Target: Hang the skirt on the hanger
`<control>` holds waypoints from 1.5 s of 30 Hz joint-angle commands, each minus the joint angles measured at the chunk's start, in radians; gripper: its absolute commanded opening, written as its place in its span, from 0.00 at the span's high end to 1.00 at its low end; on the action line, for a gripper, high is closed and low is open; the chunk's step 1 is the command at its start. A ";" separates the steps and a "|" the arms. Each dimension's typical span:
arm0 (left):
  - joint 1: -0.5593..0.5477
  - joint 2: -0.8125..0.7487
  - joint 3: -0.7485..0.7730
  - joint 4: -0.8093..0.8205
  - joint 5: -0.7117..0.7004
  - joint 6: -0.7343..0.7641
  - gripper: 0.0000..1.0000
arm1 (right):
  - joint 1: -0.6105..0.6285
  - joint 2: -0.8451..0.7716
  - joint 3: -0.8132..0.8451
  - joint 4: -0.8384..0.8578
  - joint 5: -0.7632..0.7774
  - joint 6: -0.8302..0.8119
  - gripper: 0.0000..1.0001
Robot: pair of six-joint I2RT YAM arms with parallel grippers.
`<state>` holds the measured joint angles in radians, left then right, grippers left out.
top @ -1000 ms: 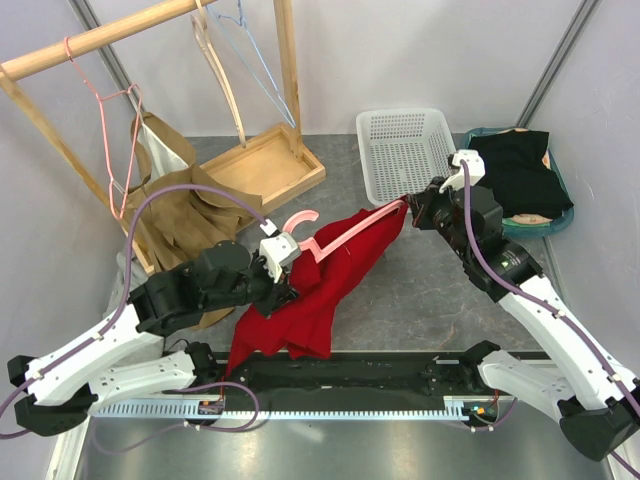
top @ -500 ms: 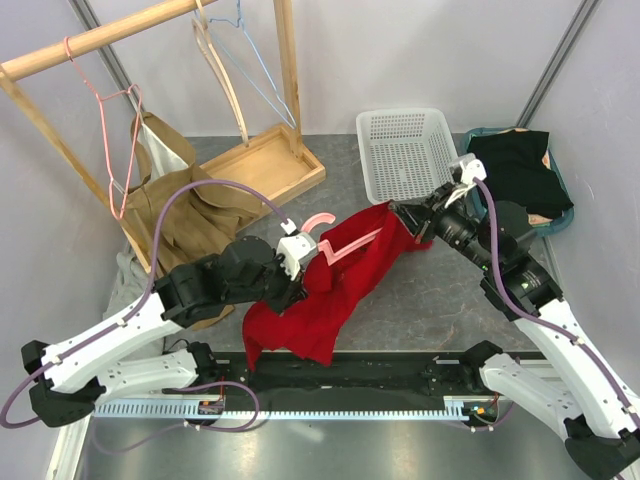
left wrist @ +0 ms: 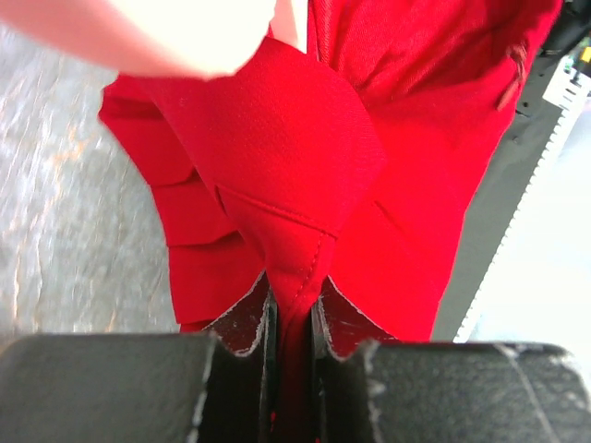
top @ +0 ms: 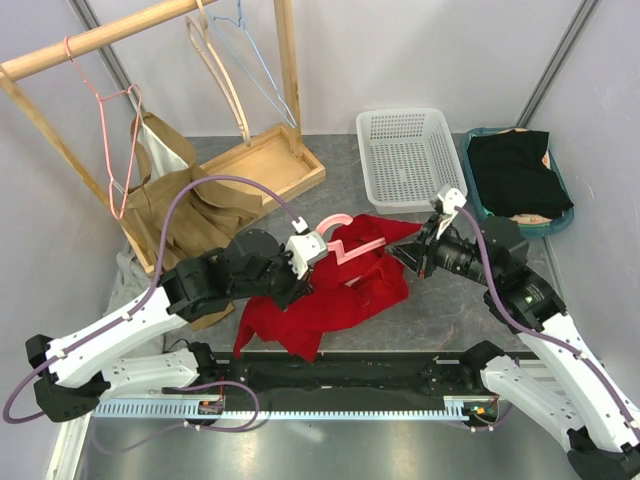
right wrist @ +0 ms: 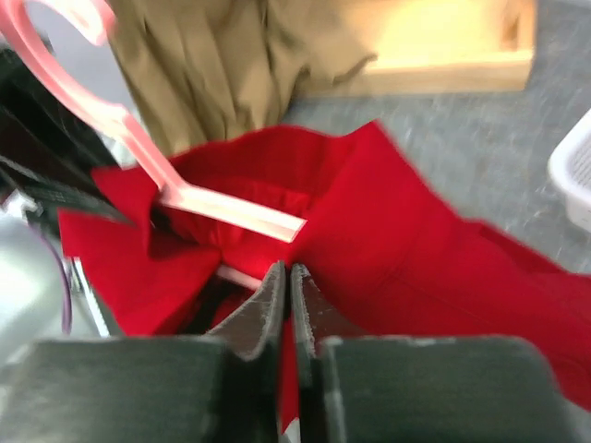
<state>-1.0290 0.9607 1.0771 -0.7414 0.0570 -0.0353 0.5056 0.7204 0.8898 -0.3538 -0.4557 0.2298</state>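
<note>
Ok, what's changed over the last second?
The right gripper swung in toward the left gripper, so the skirt went from stretched to bunched and slack above the table. The left gripper and hanger shifted slightly right. Both still pinch the skirt.

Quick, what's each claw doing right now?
Left gripper: closed on the skirt.
Right gripper: closed, apparently pinching the skirt too.

Top view high, looking down, wrist views close, all sharing skirt point(top: 345, 295)
</note>
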 commanded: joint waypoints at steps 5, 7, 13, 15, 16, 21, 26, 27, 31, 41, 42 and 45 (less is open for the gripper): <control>0.007 0.065 0.017 0.234 0.174 0.142 0.98 | 0.007 0.062 0.116 -0.154 -0.018 -0.098 0.55; 0.020 0.062 0.026 0.214 0.234 0.167 0.98 | 0.007 0.048 0.152 -0.140 -0.096 -0.124 0.46; 0.096 0.070 0.078 0.140 0.459 0.230 0.98 | 0.007 0.083 0.207 -0.135 -0.302 -0.198 0.33; 0.112 0.084 0.095 0.122 0.498 0.244 0.98 | 0.007 0.109 0.202 -0.142 -0.348 -0.224 0.33; 0.119 0.085 0.098 0.116 0.506 0.247 0.98 | 0.007 0.116 0.199 -0.145 -0.383 -0.222 0.34; 0.133 0.090 0.104 0.106 0.535 0.258 0.98 | 0.037 0.146 0.176 -0.163 -0.390 -0.279 0.41; 0.144 0.096 0.104 0.079 0.592 0.282 0.98 | 0.099 0.191 0.179 -0.165 -0.325 -0.294 0.45; 0.145 0.098 0.106 0.074 0.595 0.284 0.98 | 0.123 0.207 0.181 -0.166 -0.308 -0.297 0.46; 0.153 0.093 0.104 0.070 0.595 0.287 0.98 | 0.177 0.244 0.172 -0.165 -0.276 -0.303 0.55; 0.179 0.035 0.063 0.131 0.453 0.210 0.98 | 0.221 0.241 0.104 -0.123 -0.137 -0.273 1.00; 0.181 0.029 0.058 0.137 0.354 0.171 0.94 | 0.220 0.234 0.101 -0.120 -0.117 -0.271 1.00; 0.182 0.001 0.029 0.160 0.085 0.066 0.41 | 0.220 0.203 0.089 -0.102 -0.063 -0.257 1.00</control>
<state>-0.8593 1.0382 1.1099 -0.7174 0.4690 0.1825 0.7330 0.9596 1.0019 -0.4789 -0.6689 -0.0490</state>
